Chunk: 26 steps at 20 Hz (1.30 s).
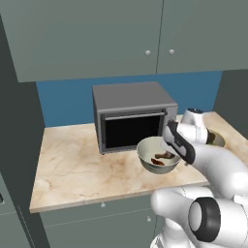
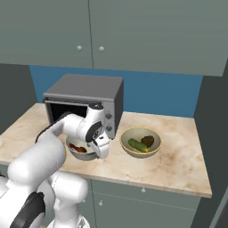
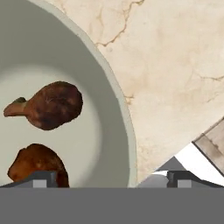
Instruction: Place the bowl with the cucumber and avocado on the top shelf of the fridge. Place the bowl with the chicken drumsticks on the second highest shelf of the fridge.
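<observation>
The gripper [image 3: 107, 179] hangs low over the bowl with the chicken drumsticks [image 1: 157, 155], which stands on the marble counter [image 1: 72, 164] just in front of the microwave [image 1: 131, 116]. Its two fingers stand wide apart, and in the hand view one tip is inside the bowl near the chicken drumsticks [image 3: 46, 105] while the other is outside, so the rim lies between them. Nothing is clamped yet.

The bowl with the cucumber and avocado [image 2: 141, 142] rests on the same counter, beside the first bowl and apart from it. So neither bowl appears to be put away, and the step in hand seems to be the grasp of the drumstick bowl by its rim.

The next move probably calls for a small descent, then closing on the wall of the bowl. It is hard to tell from the base views how far the tips are above the rim. After that the bowl must be lifted level, so the meat does not slide out.
</observation>
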### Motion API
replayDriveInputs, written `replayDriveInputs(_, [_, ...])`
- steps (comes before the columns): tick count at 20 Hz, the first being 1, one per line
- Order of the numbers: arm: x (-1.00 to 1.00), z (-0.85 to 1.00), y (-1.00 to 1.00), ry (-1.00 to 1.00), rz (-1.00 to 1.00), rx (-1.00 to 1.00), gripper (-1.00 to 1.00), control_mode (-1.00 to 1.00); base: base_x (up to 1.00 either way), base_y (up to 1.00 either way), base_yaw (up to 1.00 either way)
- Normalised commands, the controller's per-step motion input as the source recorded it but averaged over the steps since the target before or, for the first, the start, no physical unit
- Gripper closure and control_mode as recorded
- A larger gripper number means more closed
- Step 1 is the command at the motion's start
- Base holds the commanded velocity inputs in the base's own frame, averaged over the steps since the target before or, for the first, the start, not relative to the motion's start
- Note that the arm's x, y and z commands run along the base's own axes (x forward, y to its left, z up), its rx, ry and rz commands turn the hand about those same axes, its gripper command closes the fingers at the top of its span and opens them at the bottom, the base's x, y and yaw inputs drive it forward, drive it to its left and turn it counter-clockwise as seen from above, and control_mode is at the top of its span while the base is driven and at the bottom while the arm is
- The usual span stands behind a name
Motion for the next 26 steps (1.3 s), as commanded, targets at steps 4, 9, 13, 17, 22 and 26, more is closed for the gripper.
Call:
replayDriveInputs(4, [0.15, -0.40, 0.00, 0.00, 0.00, 0.00, -1.00, -1.00, 0.00, 0.00, 0.00])
replayDriveInputs(9, [0.00, -0.38, 0.00, 0.01, 0.00, 0.00, 1.00, -1.00, 0.00, 0.00, 0.00])
replayDriveInputs(13, [0.00, 0.00, 0.00, 0.00, 0.00, 0.00, 1.00, -1.00, 0.00, 0.00, 0.00])
replayDriveInputs(17, [-0.13, 0.01, 0.00, -0.01, 0.00, 0.00, 1.00, -1.00, 0.00, 0.00, 0.00])
replayDriveInputs(22, [-0.49, 0.31, 0.00, -0.09, 0.00, 0.00, 1.00, -1.00, 0.00, 0.00, 0.00])
replayDriveInputs(26, [-0.84, 0.83, 0.01, -0.08, -0.03, 0.00, 1.00, -1.00, 0.00, 0.00, 0.00])
